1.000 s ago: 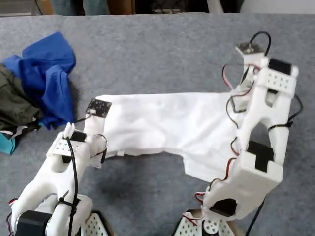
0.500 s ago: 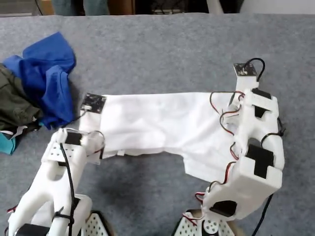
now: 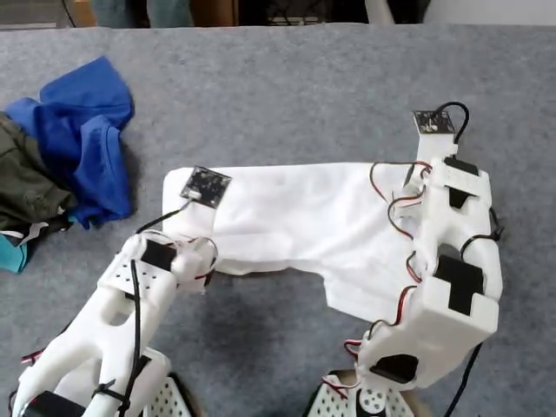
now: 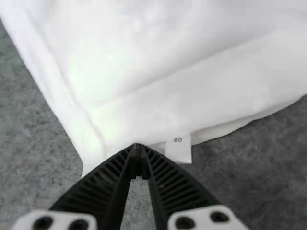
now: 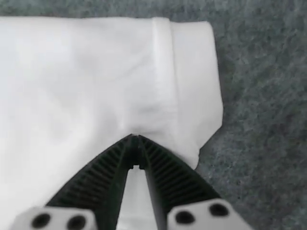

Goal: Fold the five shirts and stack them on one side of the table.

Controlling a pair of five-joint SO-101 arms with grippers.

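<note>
Presently, an entry by item, each placed against the white shirt.

1. White shirt point(image 3: 295, 226): lies on the grey surface point(image 3: 287, 78), partly folded into a long band. One broader flap spreads from its right-arm end toward the arm bases.
2. Left claw point(image 4: 137, 146): at the shirt's left end, on the near hem. The tips are closed to a point on the very edge of the cloth, just beside a small sewn label point(image 4: 178, 146). The bite looks thin.
3. Right claw point(image 5: 133, 138): at the shirt's opposite end, beside a folded cuff-like edge. It is pinched tight on the fabric, with creases running out from the tips.
4. Blue shirt point(image 3: 87, 139): crumpled, near the white shirt's left end but apart from it.
5. Dark olive garment point(image 3: 22, 187) and teal scrap point(image 3: 10, 256): heaped beyond the blue shirt, further from the white one. None of this heap is folded.

Step in hand, as judged: a two-ended fold of the white shirt, early in the task.

Handling notes:
- Raise both ends together, to the same height, so the band stays taut and level.
- Carry the held edge across to meet the shirt's far edge and set it down squarely.
- Open the claws only once the cloth rests.
- The left hold sits at the hem's rim and may slip, so lift slowly.
- The loose flap at the right end needs tucking in.
</note>
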